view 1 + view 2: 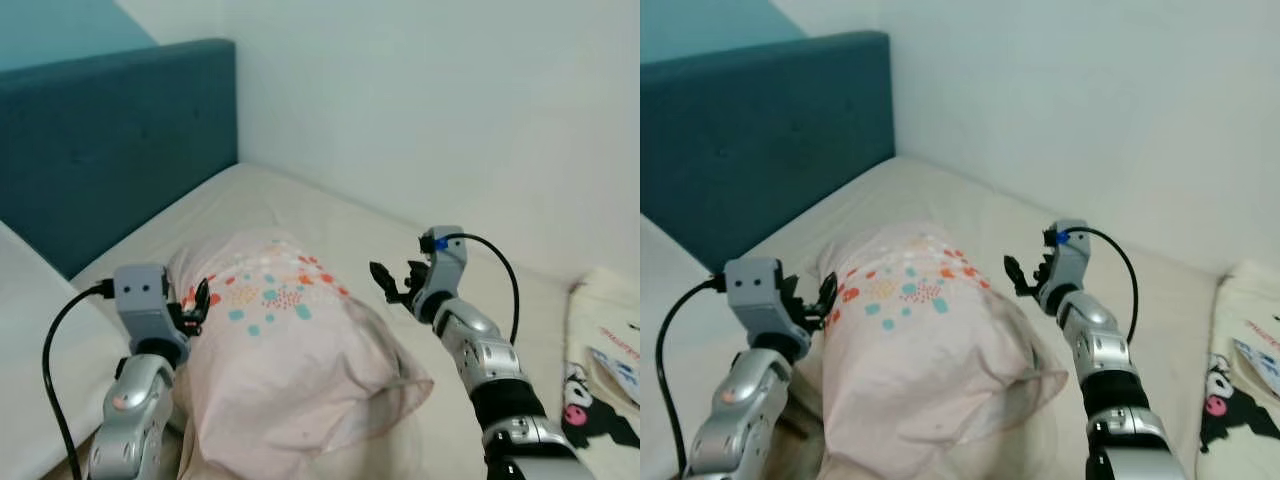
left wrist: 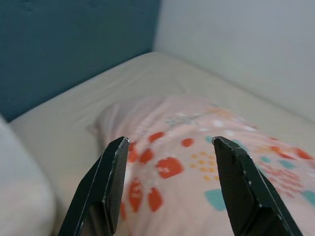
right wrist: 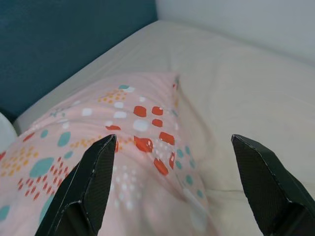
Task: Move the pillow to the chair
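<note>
The bed [image 1: 330, 215] carries the pink pillow [image 1: 290, 350] in the near middle. The 2 grippers flank it for a 2-sided lift: left gripper [image 1: 199, 303] spread at its left edge, right gripper [image 1: 393, 281] spread just right.

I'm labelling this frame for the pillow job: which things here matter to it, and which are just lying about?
Belongs to the job:
pink pillow
left gripper, open beside the pillow
right gripper, open on its other side

Just lying about:
cartoon-print blanket
teal headboard
white pillow
</note>
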Controlling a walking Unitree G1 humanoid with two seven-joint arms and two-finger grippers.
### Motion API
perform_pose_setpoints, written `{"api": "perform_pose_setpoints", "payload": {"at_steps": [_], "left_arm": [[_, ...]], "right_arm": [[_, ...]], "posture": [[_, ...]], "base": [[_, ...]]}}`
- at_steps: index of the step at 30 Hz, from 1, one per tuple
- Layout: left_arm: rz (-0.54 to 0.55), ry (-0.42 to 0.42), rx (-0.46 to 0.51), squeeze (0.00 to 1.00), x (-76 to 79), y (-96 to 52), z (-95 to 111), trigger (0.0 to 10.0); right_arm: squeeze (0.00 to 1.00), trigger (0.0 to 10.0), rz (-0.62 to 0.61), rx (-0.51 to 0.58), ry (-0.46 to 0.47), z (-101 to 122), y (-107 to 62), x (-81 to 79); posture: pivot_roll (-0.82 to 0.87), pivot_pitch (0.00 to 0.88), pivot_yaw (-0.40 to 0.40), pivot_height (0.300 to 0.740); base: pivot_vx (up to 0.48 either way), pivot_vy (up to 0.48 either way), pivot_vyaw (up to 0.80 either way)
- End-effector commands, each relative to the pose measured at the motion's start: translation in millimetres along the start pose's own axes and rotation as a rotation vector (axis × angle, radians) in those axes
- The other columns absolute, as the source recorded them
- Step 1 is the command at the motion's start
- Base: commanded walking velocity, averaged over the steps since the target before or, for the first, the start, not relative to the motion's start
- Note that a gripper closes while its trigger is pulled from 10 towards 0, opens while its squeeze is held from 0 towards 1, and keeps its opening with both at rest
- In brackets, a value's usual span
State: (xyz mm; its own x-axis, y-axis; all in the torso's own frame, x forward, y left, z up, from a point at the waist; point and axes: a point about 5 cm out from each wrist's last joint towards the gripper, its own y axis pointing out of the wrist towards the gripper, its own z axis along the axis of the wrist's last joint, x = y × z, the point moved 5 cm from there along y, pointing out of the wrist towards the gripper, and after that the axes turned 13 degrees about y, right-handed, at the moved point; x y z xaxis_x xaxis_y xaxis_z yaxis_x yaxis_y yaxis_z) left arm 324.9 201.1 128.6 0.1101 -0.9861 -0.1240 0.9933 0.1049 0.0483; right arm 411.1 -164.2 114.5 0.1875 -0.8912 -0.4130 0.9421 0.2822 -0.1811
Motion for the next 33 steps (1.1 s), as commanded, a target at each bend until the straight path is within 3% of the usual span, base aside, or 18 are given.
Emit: {"api": "perform_pose_setpoints", "payload": {"at_steps": [1,7,11,18,24,33], "left_arm": [[0.003,-0.012,-0.002,0.0,1.7,0.5,1,10.0],[0.055,0.015,-0.001,0.0,-7.8,2.7,3,10.0],[0.064,0.025,-0.001,0.0,-9.4,3.3,4,10.0],[0.075,0.059,0.004,0.0,-12.5,5.7,7,10.0],[0.075,0.073,0.009,0.0,-12.6,5.8,8,10.0],[0.072,0.117,0.017,0.0,-9.9,5.5,9,10.0]], "right_arm": [[0.0,10.0,-0.007,-0.018,0.029,0,-2.0,6.6],[0.0,10.0,0.057,-0.096,0.094,-9,1.1,-5.1],[0.0,10.0,0.056,-0.126,0.079,-15,1.4,-5.3],[0.0,10.0,-0.042,-0.157,0.072,-22,0.1,14.5],[0.0,10.0,-0.063,-0.155,0.093,-21,-1.1,20.1],[0.0,10.0,-0.098,-0.2,0.206,-40,-10.0,36.7]], "posture": [[-0.02,0.0,-0.121,0.74],[-0.03,0.0,-0.118,0.74],[-0.03,0.0,-0.116,0.735],[-0.03,0.0,-0.117,0.705],[-0.03,0.0,-0.118,0.69],[-0.03,0.0,-0.12,0.655]], "base": [[0.0,0.0,0.0],[0.0,0.0,0.0],[0.0,0.0,0.0],[0.0,0.0,0.0],[0.0,0.0,0.0],[0.0,0.0,0.0]]}}
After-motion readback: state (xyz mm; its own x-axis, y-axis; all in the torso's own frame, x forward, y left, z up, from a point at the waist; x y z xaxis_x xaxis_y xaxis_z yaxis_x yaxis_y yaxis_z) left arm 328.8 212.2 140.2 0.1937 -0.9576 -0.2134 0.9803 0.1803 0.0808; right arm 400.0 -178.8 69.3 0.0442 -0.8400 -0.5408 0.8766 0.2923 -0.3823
